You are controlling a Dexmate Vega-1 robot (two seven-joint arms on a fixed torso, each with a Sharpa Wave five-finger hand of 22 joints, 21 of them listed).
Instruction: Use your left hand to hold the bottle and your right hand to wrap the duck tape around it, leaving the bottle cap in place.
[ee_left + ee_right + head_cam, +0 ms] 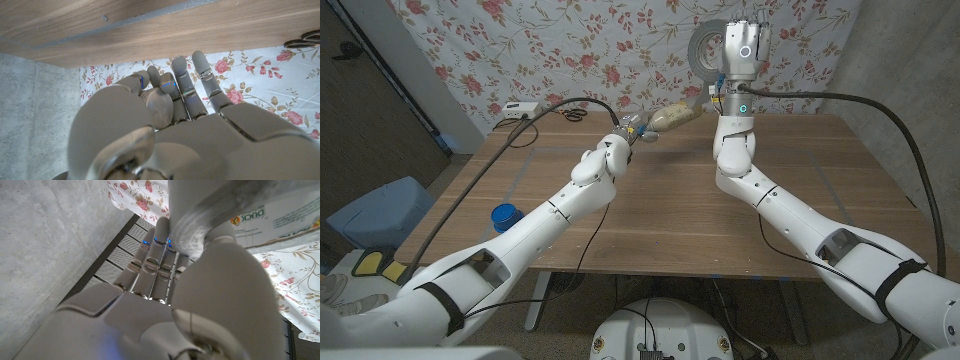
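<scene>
Currently wrapping is underway | bottle [672,116] is held above the table's far side by left hand [625,137], fingers clamped on it | tape roll [705,48] is gripped high by right hand [744,45] | next, tape presumably must be carried around the bottle, cap spared.

Both of your arms are glossy white, built of rounded shell segments with dark seams at the joints. Your left arm [530,225] and right arm [790,215] each wear a black band near the shoulder end. A thick black cable loops over each arm toward its wrist. Your right wrist carries a glowing blue ring light and, lower on the forearm, a small teal light. Your left hand [170,130] and right hand [170,300] are smooth pale grey, with segmented fingers [202,75] showing metal pins at the knuckles and tiny blue lights near the tips.
</scene>
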